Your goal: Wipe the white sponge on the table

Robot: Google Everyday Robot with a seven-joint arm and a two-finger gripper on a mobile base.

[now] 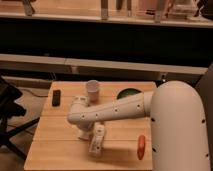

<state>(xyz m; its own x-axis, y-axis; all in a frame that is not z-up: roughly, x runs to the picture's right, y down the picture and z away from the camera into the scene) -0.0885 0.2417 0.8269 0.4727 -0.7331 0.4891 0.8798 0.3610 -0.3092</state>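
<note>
My arm reaches from the right across the light-wood table. Its wrist bends down near the table's middle left. The gripper points down at the table top, just left of the long white part of my arm. A small off-white patch shows under the gripper; it looks like the white sponge, mostly hidden by the gripper. I cannot tell whether the gripper holds it.
A small black block lies at the table's far left. A white cup stands at the far middle, a green bowl behind my arm. An orange-red object lies at the front right. A dark chair stands left of the table.
</note>
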